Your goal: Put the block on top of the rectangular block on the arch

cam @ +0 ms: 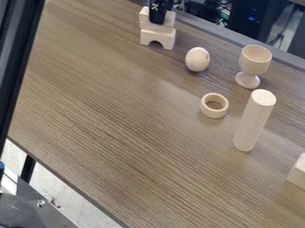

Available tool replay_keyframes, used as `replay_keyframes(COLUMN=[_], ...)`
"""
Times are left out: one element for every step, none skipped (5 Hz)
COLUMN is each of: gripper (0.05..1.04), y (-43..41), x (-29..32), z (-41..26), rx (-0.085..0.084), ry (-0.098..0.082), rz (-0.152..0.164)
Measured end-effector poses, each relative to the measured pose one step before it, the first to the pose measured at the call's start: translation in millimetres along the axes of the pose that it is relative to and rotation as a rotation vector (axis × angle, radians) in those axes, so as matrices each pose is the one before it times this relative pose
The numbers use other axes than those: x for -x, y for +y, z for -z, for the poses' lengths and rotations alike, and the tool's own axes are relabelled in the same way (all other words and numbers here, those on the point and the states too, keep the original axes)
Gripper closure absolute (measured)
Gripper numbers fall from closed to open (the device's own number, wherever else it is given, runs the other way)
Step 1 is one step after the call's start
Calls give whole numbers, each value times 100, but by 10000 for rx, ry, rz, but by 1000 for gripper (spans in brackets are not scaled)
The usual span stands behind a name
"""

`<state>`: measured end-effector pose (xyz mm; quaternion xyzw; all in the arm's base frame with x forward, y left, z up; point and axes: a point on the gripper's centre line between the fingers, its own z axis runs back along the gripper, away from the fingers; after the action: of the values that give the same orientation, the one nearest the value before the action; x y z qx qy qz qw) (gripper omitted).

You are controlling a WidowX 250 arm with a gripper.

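- In the camera view, the black gripper is at the top, right in front of the pale wood blocks. I cannot tell if it is squeezing a block or has let go.
- The arch is smooth, pale wood with a round cut-out at the bottom. It stands on the table.
- On top of the arch is the rectangular block, with flat sides.
- The block looks to be right on top of it, partly behind the gripper. The two touch.
- Near the arch is a smooth wooden ball with a little dark spot.
- A wooden cup stands up on a thin stem and a round foot.
- A short, round wooden ring has a big hole through it.
- A tall, round wooden stick stands on its end, with a flat top.
- Part of a wooden piece with flat sides shows at the right edge.
- The table has brown, streaky lines like wood.
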<state>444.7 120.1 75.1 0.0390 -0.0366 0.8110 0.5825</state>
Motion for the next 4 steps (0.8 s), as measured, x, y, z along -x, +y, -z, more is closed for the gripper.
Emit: replay_keyframes(gripper=[81,84,84,84], y=[186,-47,68,474], x=[-20,-87,82,1382], z=[423,-1254,-3453,-3190], rx=[-72,277,697,644], ry=[-37,13,156,322], rz=[-23,-26,-81,831])
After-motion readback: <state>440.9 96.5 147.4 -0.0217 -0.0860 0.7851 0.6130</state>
